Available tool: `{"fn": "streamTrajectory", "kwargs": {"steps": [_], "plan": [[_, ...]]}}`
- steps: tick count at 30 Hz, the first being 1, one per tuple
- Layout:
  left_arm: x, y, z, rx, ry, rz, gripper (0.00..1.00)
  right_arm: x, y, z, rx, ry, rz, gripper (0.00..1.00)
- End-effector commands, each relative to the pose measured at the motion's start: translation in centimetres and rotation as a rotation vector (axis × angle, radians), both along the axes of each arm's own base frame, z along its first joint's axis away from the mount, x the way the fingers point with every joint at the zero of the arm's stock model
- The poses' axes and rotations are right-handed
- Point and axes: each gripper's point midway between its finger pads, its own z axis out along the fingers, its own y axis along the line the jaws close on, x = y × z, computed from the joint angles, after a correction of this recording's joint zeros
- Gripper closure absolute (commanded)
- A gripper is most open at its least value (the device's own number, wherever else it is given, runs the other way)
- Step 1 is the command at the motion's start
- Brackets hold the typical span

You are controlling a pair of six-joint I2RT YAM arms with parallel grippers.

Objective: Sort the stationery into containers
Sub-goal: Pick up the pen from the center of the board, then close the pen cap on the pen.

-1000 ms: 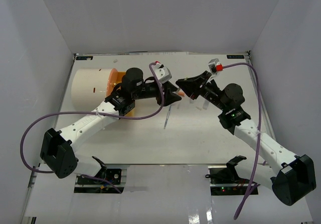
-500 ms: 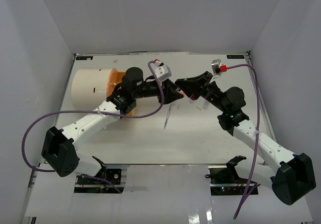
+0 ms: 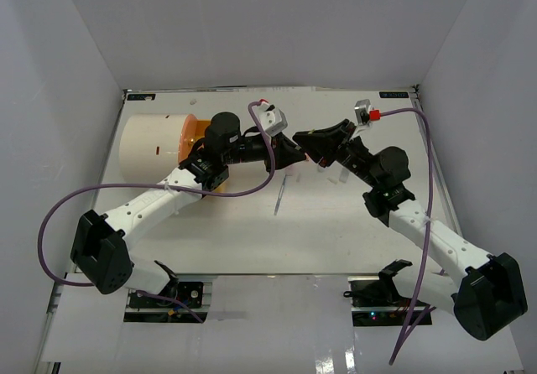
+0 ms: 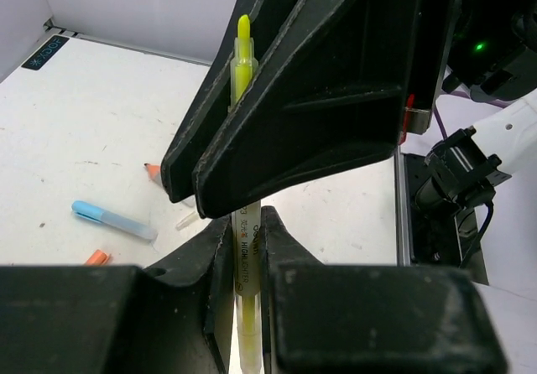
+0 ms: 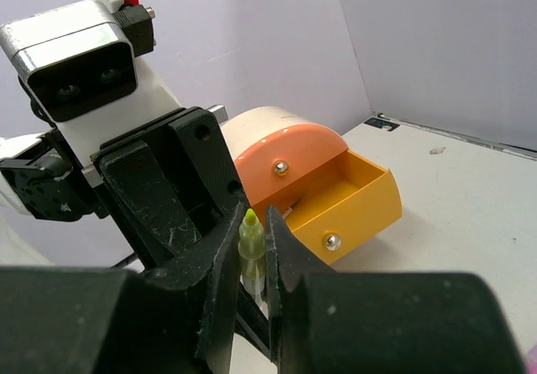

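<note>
From above, the left gripper (image 3: 294, 158) and right gripper (image 3: 310, 146) are sitting tip to tip over the bench (image 3: 336, 231), right of the cream drum (image 3: 149, 146). In the left wrist view, the left gripper is clenching a yellow highlighter (image 4: 246, 261) upright. In the right wrist view, the right gripper is pinching its tip, near the open orange drawer (image 5: 357, 198).

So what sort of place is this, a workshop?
Probably a lab test booth: plain white walls box in a white table, and the left arm and right arm are bolted at its near edge, trailing purple cables.
</note>
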Motion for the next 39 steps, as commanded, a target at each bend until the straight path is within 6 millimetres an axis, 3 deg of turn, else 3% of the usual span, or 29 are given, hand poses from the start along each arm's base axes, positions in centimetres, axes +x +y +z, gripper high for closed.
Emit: {"fn": "streamTrajectory", "kwargs": {"steps": [1, 3, 4, 6, 9, 12, 13, 15, 16, 17, 20, 27, 28, 30, 31, 36, 37, 39], "plan": [[-0.5, 0.2, 1.3, -0.019, -0.048, -0.013, 1.00, -0.2, -0.2, 0.1, -0.012, -0.033, -0.012, 0.79], [-0.4, 0.5, 1.0, -0.009, -0.038, -0.001, 1.00, -0.1, -0.5, 0.0, -0.031, -0.043, -0.034, 0.65], [-0.4, 0.6, 0.9, -0.004, -0.031, 0.010, 1.00, 0.1, -0.5, -0.5, -0.051, -0.032, -0.041, 0.54], [-0.4, 0.9, 0.6, 0.002, -0.021, 0.027, 1.00, 0.0, -0.9, -0.6, -0.063, -0.041, -0.061, 0.42], [0.0, 1.6, -0.3, 0.021, 0.005, 0.076, 1.00, 0.5, -2.0, -1.4, -0.112, -0.045, -0.128, 0.14], [0.7, 2.4, -1.7, 0.052, 0.046, 0.133, 1.00, 1.0, -3.3, -2.3, -0.170, -0.020, -0.204, 0.01], [0.9, 2.6, -2.3, 0.067, 0.066, 0.148, 1.00, 0.9, -4.0, -2.3, -0.187, -0.034, -0.239, 0.10], [1.6, 3.1, -2.9, 0.088, 0.087, 0.196, 1.00, 1.6, -5.6, -3.4, -0.220, 0.002, -0.334, 0.10], [1.8, 3.3, -3.4, 0.105, 0.103, 0.211, 1.00, 1.5, -6.6, -3.1, -0.221, -0.008, -0.383, 0.10], [2.5, 3.7, -3.5, 0.110, 0.111, 0.250, 1.00, 1.7, -7.3, -4.5, -0.259, 0.032, -0.420, 0.10], [3.5, 4.6, -4.7, 0.159, 0.172, 0.308, 1.00, 2.4, -10.0, -5.0, -0.328, 0.038, -0.561, 0.10], [5.3, 7.1, -5.3, 0.223, 0.232, 0.356, 1.00, 4.1, -12.9, -11.7, -0.576, 0.282, -0.683, 0.10], [5.5, 7.6, -5.5, 0.225, 0.229, 0.365, 1.00, 4.8, -13.0, -13.5, -0.630, 0.340, -0.686, 0.10], [5.2, 8.2, -5.3, 0.219, 0.210, 0.378, 1.00, 5.4, -13.0, -14.1, -0.668, 0.379, -0.671, 0.10], [5.1, 8.4, -6.0, 0.227, 0.209, 0.378, 1.00, 5.9, -13.5, -16.0, -0.723, 0.439, -0.674, 0.10], [4.0, 8.5, -6.6, 0.235, 0.197, 0.334, 1.00, 8.4, -13.8, -18.7, -0.962, 0.471, -0.617, 0.07], [3.9, 8.5, -6.6, 0.234, 0.199, 0.329, 1.00, 9.9, -13.3, -18.9, -1.035, 0.449, -0.571, 0.07], [3.6, 8.6, -6.8, 0.242, 0.173, 0.313, 1.00, 10.0, -12.8, -20.2, -1.109, 0.482, -0.488, 0.03]]}}
